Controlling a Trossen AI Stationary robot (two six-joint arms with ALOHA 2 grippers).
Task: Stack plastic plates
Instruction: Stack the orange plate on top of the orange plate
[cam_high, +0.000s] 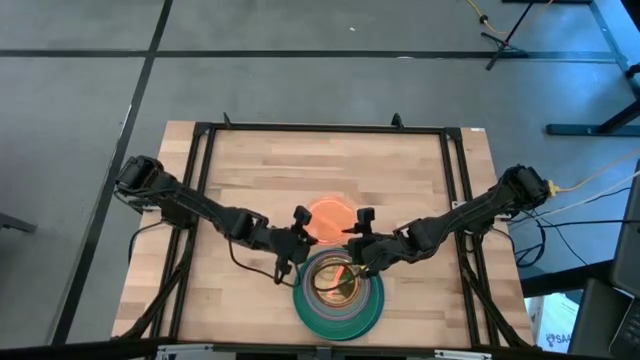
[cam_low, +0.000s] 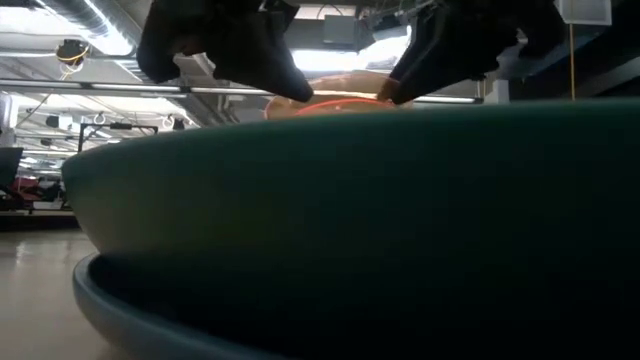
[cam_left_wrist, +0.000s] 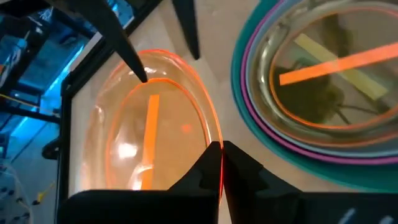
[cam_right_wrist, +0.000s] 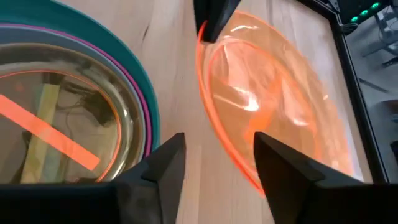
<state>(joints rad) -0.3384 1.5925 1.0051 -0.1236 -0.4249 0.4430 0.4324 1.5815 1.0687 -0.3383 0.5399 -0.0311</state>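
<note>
A small translucent orange plate (cam_high: 330, 213) is held above the wood just beyond a stack of plates (cam_high: 338, 300) near the table's near edge. The stack has large dark green and blue discs at the bottom, then teal and magenta rims (cam_left_wrist: 261, 124), with small translucent discs on top. My left gripper (cam_high: 303, 232) is shut on the orange plate's left rim. My right gripper (cam_high: 356, 232) is open at the plate's right rim (cam_right_wrist: 227, 143), one finger over the plate's inside and one over the table outside it. My left gripper (cam_left_wrist: 220, 154) pinches the orange plate's rim (cam_left_wrist: 219, 134) between its two fingers, on the side toward the table's left, coming slanting down from that side. The plate is lifted off the wood. My right gripper (cam_right_wrist: 219, 137) straddles the opposite rim; I cannot tell whether it touches.
The black frame rail (cam_high: 200, 190) runs along the table's left, far and right sides. Bare wood (cam_high: 300, 160) lies beyond the orange plate. In the low view the stack's dark rim (cam_low: 350, 200) fills the foreground and hides most of the table.
</note>
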